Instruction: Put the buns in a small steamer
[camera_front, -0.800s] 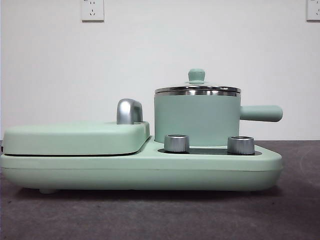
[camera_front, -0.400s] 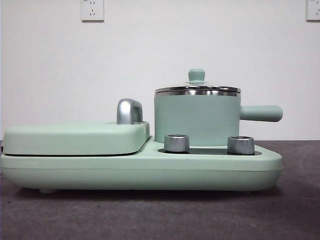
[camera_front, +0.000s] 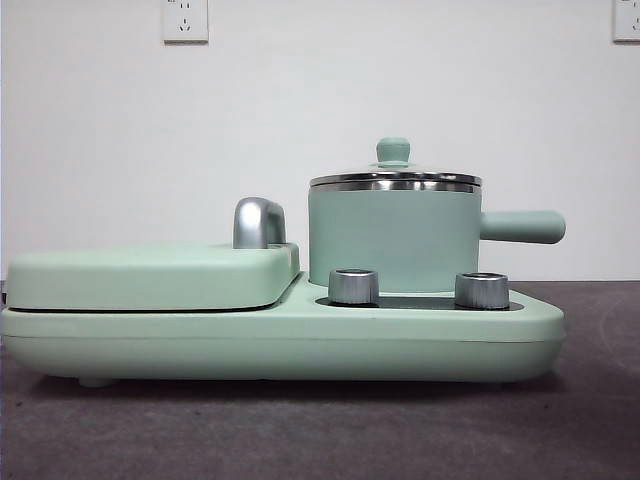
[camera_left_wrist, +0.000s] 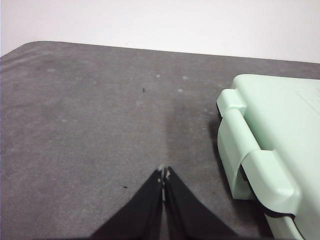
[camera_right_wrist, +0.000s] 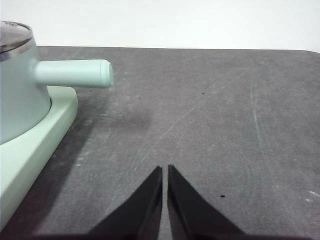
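Observation:
The small steamer, a mint-green pot with a steel rim and straight side handle, stands on the right half of the mint-green cooker base; its glass lid with a green knob is on. The steamer also shows in the right wrist view. No buns are in view. My left gripper is shut and empty over bare table beside the cooker's grill end. Off the steamer's handle side, my right gripper is shut and holds nothing.
A flat grill plate lid with a chrome handle fills the cooker's left half. Two chrome knobs sit in front of the steamer. Dark grey table stretches on both sides.

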